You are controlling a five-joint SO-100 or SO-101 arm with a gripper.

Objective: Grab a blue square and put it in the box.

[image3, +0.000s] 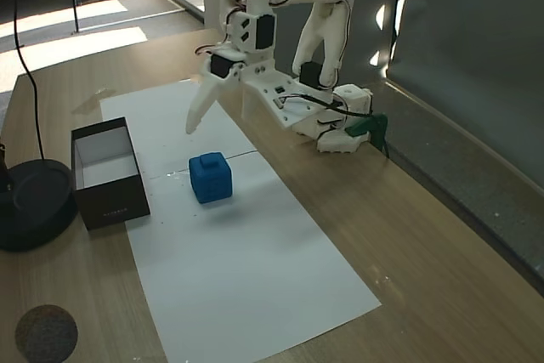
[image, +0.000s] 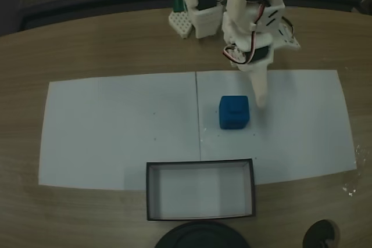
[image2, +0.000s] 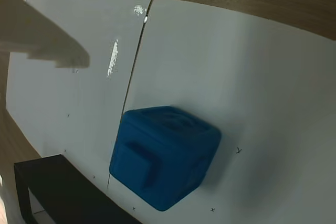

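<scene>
- Now the robot is at the reaching step: the gripper (image: 260, 100) hangs just beside the blue square (image: 234, 112), and nothing is grabbed yet.
- In a fixed view one long white finger (image3: 197, 113) points down at the paper, close to the cube but not touching it.
- The jaws are wide open, though the second finger does not show well. The wrist view shows a pale finger (image2: 44, 43) at the top left corner, apart from the cube, so the gripper holds nothing.
- The blue square (image3: 211, 178) sits on the white paper (image: 116, 126), near the middle line where two sheets meet, well in from the paper's edges.
- The box (image: 200, 190) sits at the near edge of the paper in that fixed view, partly on the wood table (image: 87, 45), and its white inside has nothing in it.
- I think the next move is to shift over the cube, get a finger on each side, come down and squeeze.
- After that it must lift and carry the cube to the box.
- Count: one blue square, one box, one arm, two sheets of paper.
- Also one round black thing (image3: 30, 201) sits by the box near the table's edge, and one dark round hole (image3: 44, 333) is in the table.
</scene>
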